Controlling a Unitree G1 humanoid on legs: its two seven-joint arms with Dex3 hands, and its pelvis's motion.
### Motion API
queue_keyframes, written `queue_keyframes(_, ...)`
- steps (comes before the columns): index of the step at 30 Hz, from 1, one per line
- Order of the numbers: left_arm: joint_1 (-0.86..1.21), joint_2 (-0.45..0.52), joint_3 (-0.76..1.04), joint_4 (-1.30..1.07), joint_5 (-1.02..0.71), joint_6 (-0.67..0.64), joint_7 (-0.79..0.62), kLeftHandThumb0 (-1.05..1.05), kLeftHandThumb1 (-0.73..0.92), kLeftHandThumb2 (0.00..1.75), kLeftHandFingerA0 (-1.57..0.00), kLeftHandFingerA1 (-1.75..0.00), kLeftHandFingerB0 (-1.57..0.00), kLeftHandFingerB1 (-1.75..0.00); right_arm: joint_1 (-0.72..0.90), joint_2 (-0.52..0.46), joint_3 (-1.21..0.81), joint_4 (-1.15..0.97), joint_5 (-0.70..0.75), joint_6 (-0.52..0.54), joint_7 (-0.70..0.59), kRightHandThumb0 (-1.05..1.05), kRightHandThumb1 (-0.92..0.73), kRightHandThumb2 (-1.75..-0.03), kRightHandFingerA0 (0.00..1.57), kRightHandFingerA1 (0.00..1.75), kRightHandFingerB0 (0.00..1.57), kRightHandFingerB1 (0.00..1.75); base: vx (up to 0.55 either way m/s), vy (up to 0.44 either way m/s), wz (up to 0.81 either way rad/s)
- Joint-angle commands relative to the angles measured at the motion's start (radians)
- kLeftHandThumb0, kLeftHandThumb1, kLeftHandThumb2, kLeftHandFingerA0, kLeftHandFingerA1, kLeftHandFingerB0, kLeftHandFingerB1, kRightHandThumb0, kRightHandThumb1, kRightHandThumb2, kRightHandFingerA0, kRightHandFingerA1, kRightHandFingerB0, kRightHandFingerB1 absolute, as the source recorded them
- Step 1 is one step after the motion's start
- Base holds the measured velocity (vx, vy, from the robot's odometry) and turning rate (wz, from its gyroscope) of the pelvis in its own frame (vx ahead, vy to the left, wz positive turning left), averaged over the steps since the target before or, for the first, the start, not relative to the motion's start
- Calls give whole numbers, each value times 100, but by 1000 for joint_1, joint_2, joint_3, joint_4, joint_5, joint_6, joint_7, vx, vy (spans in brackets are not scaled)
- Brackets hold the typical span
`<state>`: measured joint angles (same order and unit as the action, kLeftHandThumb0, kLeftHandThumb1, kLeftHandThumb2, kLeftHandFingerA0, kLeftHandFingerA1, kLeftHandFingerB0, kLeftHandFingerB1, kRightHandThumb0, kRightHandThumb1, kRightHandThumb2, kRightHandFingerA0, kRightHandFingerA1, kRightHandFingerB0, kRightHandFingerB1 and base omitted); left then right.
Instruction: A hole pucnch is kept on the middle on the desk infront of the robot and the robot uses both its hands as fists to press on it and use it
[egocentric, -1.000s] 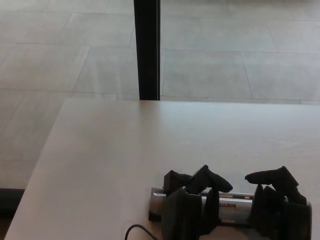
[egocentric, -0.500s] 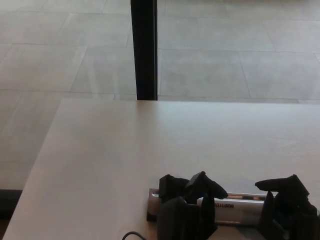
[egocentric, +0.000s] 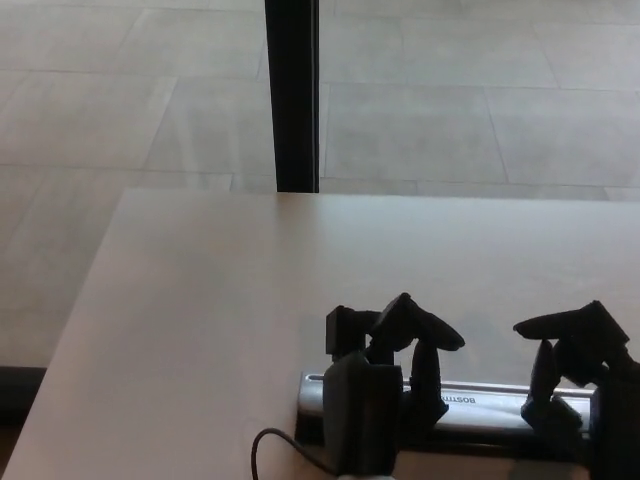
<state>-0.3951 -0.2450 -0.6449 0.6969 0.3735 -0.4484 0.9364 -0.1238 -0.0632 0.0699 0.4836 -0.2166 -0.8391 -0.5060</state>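
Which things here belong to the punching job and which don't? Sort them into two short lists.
Job:
hole punch
left robot hand, raised above the punch
right robot hand, raised above the punch
desk

Not part of it:
black post beyond the desk
black cable at the near edge
tiled floor

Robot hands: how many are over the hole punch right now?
2. The left hand sits over the hole punch's left end; the right hand is at its right end, partly cut off by the frame edge.
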Motion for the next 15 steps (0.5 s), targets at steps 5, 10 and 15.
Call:
queue_keyframes(5,-28,153,249,-634,-609,471,-626,-26,77,97,-87,-175,-56,-171,101,-516,-179,-802,978,980,408,-26,-71,-98,97,175,70,140,0,0,0)
queue_keyframes(10,-30,306,346,-744,-709,579,-691,-27,72,97,-89,-175,-59,-165,178,-659,-415,-803,1182,1032,394,-23,-67,-104,98,175,71,129,0,0,0)
queue_keyframes(15,1,515,528,-811,-882,666,-748,-27,66,96,-90,-175,-60,-167,199,-721,-710,-614,1248,1075,449,-32,-44,-104,101,175,78,136,0,0,0)
